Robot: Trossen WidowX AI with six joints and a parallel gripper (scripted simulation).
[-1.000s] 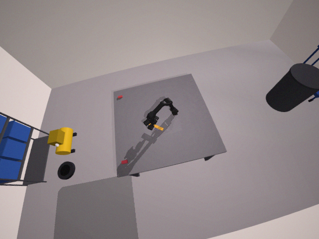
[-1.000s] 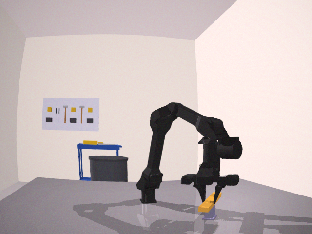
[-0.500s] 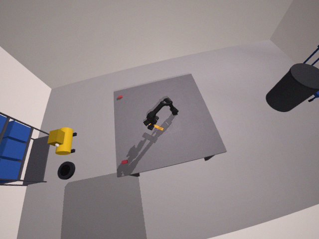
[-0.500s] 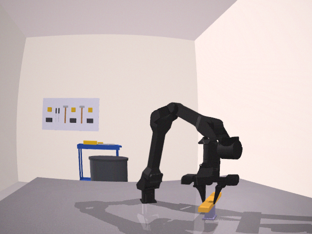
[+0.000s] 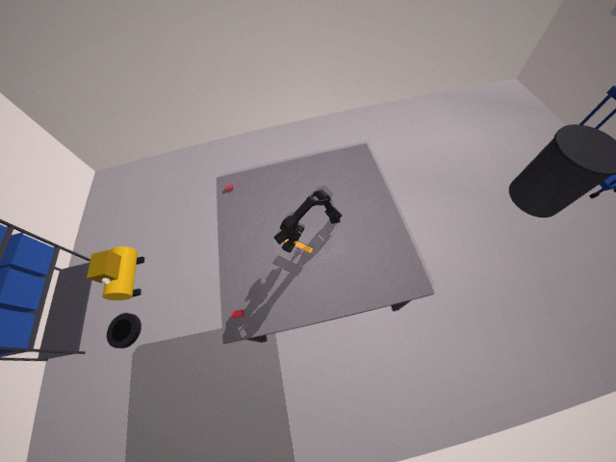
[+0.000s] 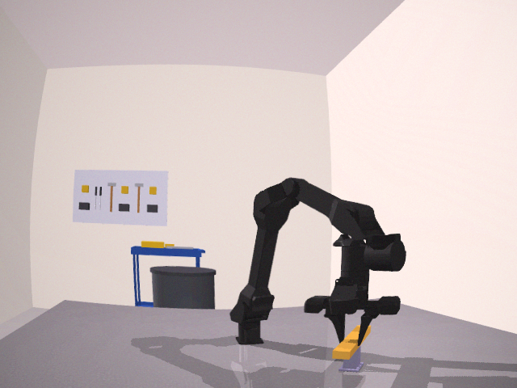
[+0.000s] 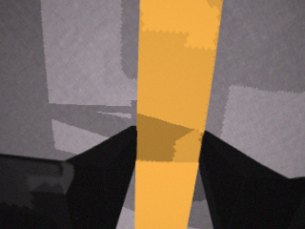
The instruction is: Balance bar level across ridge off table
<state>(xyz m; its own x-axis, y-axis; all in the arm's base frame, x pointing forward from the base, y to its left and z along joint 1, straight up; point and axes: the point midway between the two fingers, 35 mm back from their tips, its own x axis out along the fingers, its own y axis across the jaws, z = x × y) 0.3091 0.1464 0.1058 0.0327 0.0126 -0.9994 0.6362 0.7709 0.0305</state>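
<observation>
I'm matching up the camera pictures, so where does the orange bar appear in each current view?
Top: orange bar, just below centre.
Exterior: lower right, above the pale purple ridge.
Wrist: running top to bottom, slightly right of centre.
Shared landmark: the black gripper, at the bar in all three.

Top: high, looks steeply down; far off, whole table (image 5: 343,278) (image 6: 104,346) and floor in frame. Exterior: low, just above tabletop, faces back wall (image 6: 208,125); nearer. Both share arm (image 5: 300,211) (image 6: 265,250), table. Wrist: close-up, down between fingers.

Probably a workshop: 2 hammers on the wall tool board (image 6: 161,177).
</observation>
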